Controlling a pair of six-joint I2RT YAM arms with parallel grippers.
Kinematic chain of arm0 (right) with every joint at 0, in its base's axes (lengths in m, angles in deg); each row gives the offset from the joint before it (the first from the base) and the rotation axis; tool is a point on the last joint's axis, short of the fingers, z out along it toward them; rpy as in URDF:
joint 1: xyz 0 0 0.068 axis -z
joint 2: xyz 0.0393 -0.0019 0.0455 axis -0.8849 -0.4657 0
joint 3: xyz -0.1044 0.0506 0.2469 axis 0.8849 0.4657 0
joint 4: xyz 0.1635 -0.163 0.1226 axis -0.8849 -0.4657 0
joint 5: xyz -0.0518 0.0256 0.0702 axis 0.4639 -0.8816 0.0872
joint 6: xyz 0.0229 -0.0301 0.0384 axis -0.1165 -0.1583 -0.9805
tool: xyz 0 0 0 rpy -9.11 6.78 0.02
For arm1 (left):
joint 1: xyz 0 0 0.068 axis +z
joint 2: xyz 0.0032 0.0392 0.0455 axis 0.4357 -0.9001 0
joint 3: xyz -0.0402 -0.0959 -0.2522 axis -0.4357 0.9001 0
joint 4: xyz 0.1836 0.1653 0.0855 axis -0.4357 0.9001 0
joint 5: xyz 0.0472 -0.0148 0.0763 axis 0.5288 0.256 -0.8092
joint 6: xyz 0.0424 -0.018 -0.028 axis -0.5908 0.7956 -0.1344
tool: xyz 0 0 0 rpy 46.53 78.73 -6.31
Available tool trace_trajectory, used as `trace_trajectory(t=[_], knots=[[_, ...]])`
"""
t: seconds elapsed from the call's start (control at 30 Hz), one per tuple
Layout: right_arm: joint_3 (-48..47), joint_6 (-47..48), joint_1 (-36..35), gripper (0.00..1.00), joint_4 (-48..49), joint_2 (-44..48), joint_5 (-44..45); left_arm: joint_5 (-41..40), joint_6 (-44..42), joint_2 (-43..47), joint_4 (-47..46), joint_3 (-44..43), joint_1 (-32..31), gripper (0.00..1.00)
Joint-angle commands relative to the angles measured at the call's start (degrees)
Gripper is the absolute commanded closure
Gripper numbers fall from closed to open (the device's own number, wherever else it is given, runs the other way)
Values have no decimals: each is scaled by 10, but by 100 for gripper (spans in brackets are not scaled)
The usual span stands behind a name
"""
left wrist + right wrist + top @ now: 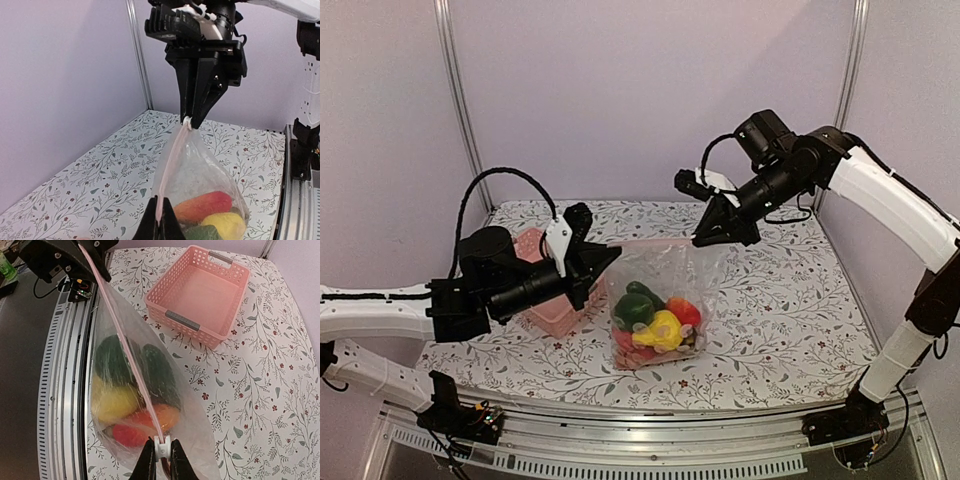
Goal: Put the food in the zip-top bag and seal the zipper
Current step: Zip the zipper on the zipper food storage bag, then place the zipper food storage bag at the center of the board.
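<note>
Zip-top bag (665, 265), clear, taut, green-yellow-red food (655, 325) inside; left gripper (613, 252), right gripper (700, 240) pinching pinkish zipper (124, 347) ends.

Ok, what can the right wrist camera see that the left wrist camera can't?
Only the right wrist camera shows the pink basket, with nothing in it. Only the left wrist camera shows the right end effector from the front, with its whole black body and the white arm behind it. Both show the clear bag with the toy food inside, its zipper pulled straight, and the flowery table.
</note>
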Motion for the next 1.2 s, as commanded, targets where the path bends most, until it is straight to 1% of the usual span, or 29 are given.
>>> trace_trajectory(t=[0.0, 0.23, 0.57, 0.73, 0.8, 0.87, 0.97, 1.03, 1.1, 1.17], knots=[[34, 20, 47, 93, -37, 46, 57, -11, -8, 45, -1, 8, 26, 100], [64, 32, 73, 92, -47, 75, 73, -3, -7, 46, 8, 9, 45, 100], [104, 42, 104, 92, -48, 99, 85, 23, 0, 39, -8, 12, 70, 100], [112, 39, 108, 92, -33, 107, 81, 56, 11, -3, -49, -1, 81, 100], [105, 35, 115, 93, -18, 106, 79, 80, 16, -42, -76, -25, 92, 100], [82, 33, 132, 93, -8, 95, 79, 123, 19, -98, -97, -64, 111, 100], [5, 34, 167, 93, -15, 54, 89, 179, 13, -187, -95, -151, 148, 100], [-54, 38, 192, 93, -16, 26, 105, 200, 5, -241, -91, -222, 169, 100], [-103, 49, 209, 93, -17, -3, 126, 224, 5, -287, -94, -274, 192, 100], [-125, 60, 217, 93, -15, -17, 141, 263, 9, -324, -96, -316, 211, 100]])
